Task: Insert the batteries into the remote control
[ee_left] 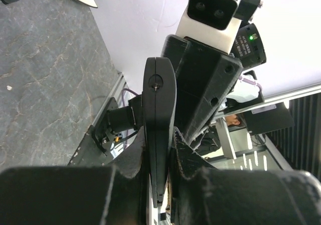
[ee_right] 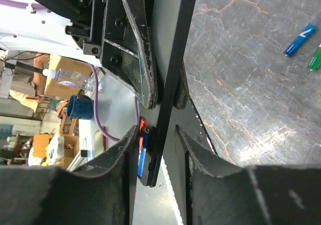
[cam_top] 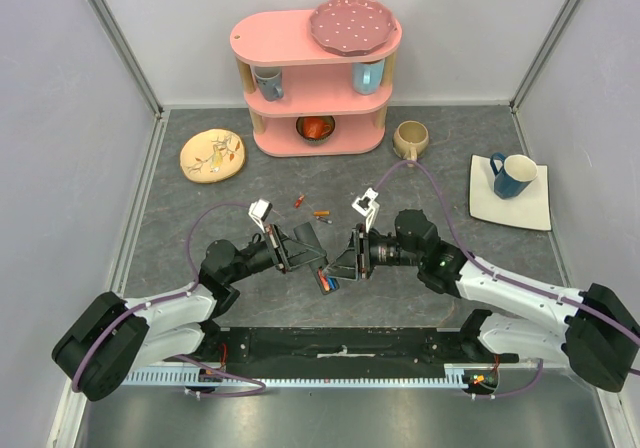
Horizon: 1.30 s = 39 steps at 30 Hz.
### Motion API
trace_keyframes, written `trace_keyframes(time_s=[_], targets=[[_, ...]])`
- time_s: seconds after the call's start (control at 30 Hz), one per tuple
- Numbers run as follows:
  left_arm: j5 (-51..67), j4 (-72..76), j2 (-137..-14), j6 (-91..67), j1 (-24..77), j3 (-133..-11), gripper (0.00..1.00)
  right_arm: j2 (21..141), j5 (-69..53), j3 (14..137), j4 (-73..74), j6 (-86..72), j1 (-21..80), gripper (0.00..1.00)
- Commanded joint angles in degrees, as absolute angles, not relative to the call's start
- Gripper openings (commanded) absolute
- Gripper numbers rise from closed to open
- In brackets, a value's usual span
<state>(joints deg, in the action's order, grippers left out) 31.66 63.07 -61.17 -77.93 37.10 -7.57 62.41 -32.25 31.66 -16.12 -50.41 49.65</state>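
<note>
The remote control (ee_right: 170, 59) is held up over the table (ee_right: 241, 84), between the two arms. The left fingers (ee_right: 138, 49) pinch its broad faces. The right fingers (ee_right: 120, 159) sit on both sides of its end, but they are opening, not squeezing. Two batteries (ee_right: 142, 152), red and blue, sit inside. It looks light, hard and slippery, so hold the long edges, not the open slot.

Top view: bright, even, diffuse light w/ soft short shadows under the pink shelf (cam_top: 318, 140). Wrist cams: near fingers (ee_left: 55, 195) dark, out of focus (bkgd wall (ee_left: 135, 19) washed out); grey table (ee_right: 241, 84) sharp.
</note>
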Motion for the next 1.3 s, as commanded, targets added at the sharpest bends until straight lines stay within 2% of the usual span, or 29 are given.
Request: trace_keyframes(time_s=[0.0,0.07,0.13,0.17,0.23,0.33,0.43,0.57,0.6,0.63,0.77,0.97,1.1,1.27], targets=[[32.25,66.18,-60.56,-77.17,37.44,-10.28,0.02,62.67,-32.35,33.66,-16.17,-50.01,49.75,0.51],[32.08,65.57,-60.38,-76.55,37.44,-10.11,0.02,62.14,-31.21,34.27,-15.21,-50.10,49.75,0.65],[32.08,65.13,-60.38,-76.03,37.44,-9.85,0.02,61.26,-29.89,35.50,-13.11,-49.75,49.66,0.70],[31.82,64.87,-60.29,-75.94,37.44,-9.76,0.02,60.82,-29.62,35.94,-12.14,-48.88,49.57,0.77],[31.73,64.51,-60.21,-75.50,37.44,-9.41,0.02,59.51,-28.40,37.70,-8.73,-47.73,49.14,0.84],[31.64,63.38,-59.94,-74.71,37.44,-9.14,0.02,56.87,-26.81,40.95,-1.80,-43.96,46.86,0.87],[31.46,62.32,-59.50,-74.01,37.35,-8.53,0.02,54.32,-20.33,45.34,8.47,-38.07,44.05,0.88],[30.76,58.63,-58.80,-72.69,37.35,-8.26,0.02,55.98,5.83,50.35,22.56,-32.26,43.07,0.85],[30.67,57.75,-58.54,-72.16,37.35,-8.26,0.02,58.77,17.63,50.62,27.03,-32.69,42.46,0.84],[30.67,56.87,-58.19,-71.90,37.35,-8.17,0.02,60.28,21.76,50.54,28.20,-33.22,41.76,0.81],[31.11,55.20,-56.96,-71.63,37.27,-7.30,0.02,69.75,18.56,47.12,25.32,-30.94,34.12,0.75],[32.61,52.56,-53.53,-70.14,37.09,-6.86,0.02,79.44,16.79,48.07,21.45,-27.08,29.27,0.76],[33.22,51.59,-51.51,-69.79,37.09,-6.42,0.02,83.49,17.31,50.71,20.30,-24.09,27.95,0.82],[34.71,50.36,-49.66,-69.09,37.00,-6.42,0.02,90.78,15.12,54.84,20.57,-19.96,26.11,0.80]])
